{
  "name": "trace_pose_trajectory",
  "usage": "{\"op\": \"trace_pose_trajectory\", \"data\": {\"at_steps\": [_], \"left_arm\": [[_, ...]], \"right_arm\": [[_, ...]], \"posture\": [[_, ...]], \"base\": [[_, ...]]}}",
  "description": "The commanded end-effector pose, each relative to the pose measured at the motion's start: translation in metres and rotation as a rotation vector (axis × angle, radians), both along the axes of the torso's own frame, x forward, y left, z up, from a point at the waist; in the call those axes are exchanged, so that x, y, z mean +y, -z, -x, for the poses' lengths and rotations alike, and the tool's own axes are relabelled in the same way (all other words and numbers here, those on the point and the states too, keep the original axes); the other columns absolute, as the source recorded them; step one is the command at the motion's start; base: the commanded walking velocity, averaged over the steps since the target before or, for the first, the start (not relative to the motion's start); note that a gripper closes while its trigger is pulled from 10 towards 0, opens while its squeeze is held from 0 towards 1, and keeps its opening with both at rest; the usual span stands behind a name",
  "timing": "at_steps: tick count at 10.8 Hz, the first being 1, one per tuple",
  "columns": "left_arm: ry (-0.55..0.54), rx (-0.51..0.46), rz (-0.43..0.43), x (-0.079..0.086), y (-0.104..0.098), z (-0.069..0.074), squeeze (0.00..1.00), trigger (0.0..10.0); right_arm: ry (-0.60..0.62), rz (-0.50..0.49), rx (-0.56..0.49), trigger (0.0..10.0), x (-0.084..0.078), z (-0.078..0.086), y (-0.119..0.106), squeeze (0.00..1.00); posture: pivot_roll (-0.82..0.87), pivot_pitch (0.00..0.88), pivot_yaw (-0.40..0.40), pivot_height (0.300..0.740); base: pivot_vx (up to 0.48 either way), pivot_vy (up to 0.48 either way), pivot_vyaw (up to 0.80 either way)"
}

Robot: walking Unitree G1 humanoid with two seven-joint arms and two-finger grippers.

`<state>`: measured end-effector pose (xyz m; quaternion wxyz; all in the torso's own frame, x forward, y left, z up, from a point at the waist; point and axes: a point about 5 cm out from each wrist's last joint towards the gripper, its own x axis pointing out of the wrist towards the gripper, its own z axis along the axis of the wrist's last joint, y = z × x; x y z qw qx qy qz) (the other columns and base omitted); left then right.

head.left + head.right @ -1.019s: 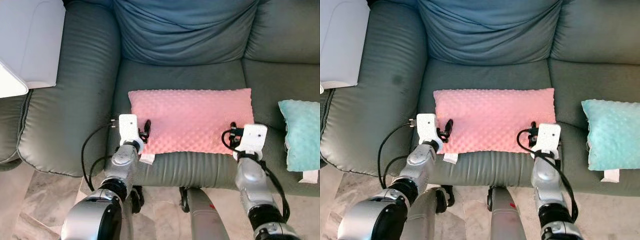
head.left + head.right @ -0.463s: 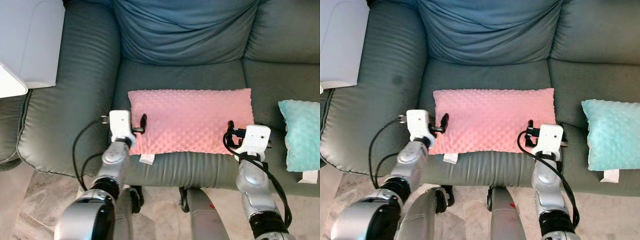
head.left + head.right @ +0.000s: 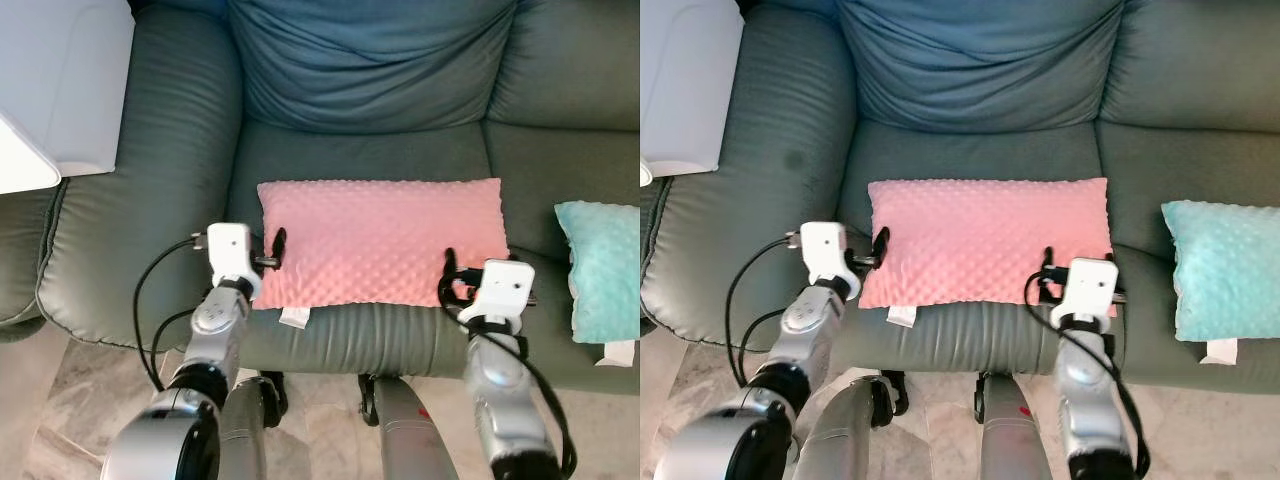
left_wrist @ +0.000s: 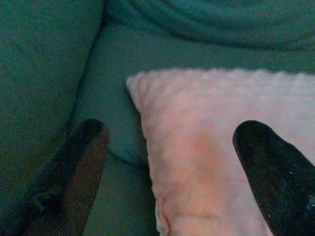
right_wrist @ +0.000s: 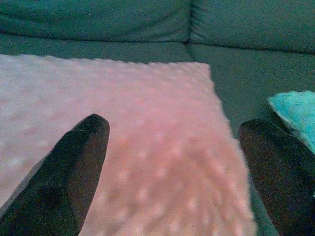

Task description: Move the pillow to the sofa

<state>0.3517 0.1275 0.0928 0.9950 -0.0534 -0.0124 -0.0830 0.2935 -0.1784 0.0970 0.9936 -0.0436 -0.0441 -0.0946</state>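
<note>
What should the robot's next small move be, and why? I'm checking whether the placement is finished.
Probably draw both arms straight back. The pink pillow already lies flat on the sofa seat, and both grippers are open: the left gripper straddles the pillow's near left corner, and the right gripper straddles its near right corner. Nothing is gripped, so backing away looks right.

The right end effector (image 5: 172, 182), fingers spread, hovers over the pink pillow (image 5: 147, 147) on the sofa (image 5: 123, 29).

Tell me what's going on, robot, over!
Both hands open, left hand and right hand at the pink pillow's front corners. Pillow lies flat on the sofa seat. Teal pillow sits off to the right, apart.
</note>
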Motion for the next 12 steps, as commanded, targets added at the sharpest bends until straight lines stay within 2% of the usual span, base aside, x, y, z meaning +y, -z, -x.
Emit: {"op": "trace_pose_trajectory", "data": {"at_steps": [1,3,5,6,8,9,11,12], "left_arm": [[0.015,0.004,-0.031,0.003,0.008,0.008,1.0,10.0],[0.03,-0.011,0.001,0.007,0.006,0.014,1.0,10.0],[0.037,-0.052,0.001,0.014,0.0,0.023,1.0,10.0],[0.023,-0.056,-0.001,0.023,0.001,0.03,1.0,10.0],[-0.018,-0.081,0.009,0.032,-0.012,0.035,1.0,10.0],[-0.014,-0.096,-0.001,0.03,-0.015,0.039,1.0,10.0],[-0.036,-0.094,-0.056,0.029,-0.008,0.051,1.0,10.0],[-0.093,-0.029,-0.106,0.04,0.009,0.06,1.0,10.0]], "right_arm": [[-0.019,0.012,0.03,10.0,0.004,0.008,0.005,1.0],[-0.086,0.016,0.012,10.0,0.025,0.012,-0.003,1.0],[-0.124,0.038,0.015,10.0,0.032,0.018,-0.004,1.0],[-0.141,0.061,0.014,10.0,0.031,0.02,-0.005,1.0],[-0.153,0.079,0.01,10.0,0.023,0.021,-0.011,1.0],[-0.152,0.079,0.002,10.0,0.02,0.019,-0.014,1.0],[-0.169,0.074,-0.013,10.0,0.017,0.018,-0.017,1.0],[-0.206,0.108,-0.011,10.0,0.013,0.023,-0.014,0.78]], "posture": [[-0.17,0.384,0.043,0.74],[-0.18,0.338,0.035,0.74],[-0.17,0.296,0.029,0.74],[-0.17,0.264,0.021,0.74],[-0.17,0.205,0.004,0.74],[-0.16,0.191,0.0,0.74],[-0.14,0.153,-0.013,0.74],[-0.14,0.137,-0.022,0.74]], "base": [[0.0,0.0,0.0],[0.0,0.0,0.0],[0.0,0.0,0.0],[0.0,0.0,0.0],[0.0,0.0,0.0],[0.0,0.0,0.0],[0.0,0.0,0.0],[0.0,0.0,0.0]]}}
